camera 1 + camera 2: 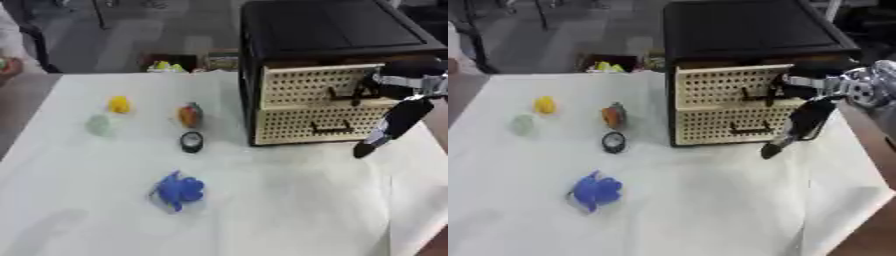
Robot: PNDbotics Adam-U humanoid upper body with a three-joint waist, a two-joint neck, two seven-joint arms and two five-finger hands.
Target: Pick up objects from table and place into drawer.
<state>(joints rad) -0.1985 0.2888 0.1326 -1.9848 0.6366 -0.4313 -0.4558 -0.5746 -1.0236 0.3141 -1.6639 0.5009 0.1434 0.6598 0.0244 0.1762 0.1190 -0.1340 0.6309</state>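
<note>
A black cabinet (332,30) stands at the table's back right, with two beige perforated drawers, the upper one slightly open. My right hand (395,112) hangs in front of them from the right. It has straight fingers (378,137) pointing down past the lower drawer (315,125) and a thin dark part on the upper drawer's handle (337,93). It holds that handle. On the white cloth to the left lie a yellow toy (119,104), a pale green object (100,124), an orange and grey object (190,115), a small black round object (192,141) and a blue toy (179,190). My left hand does not show.
The table's white cloth (289,210) runs to the right edge, near my arm. Behind the far edge stands a dark box (171,64) with yellow-green things in it. A person's hand shows at the far left edge.
</note>
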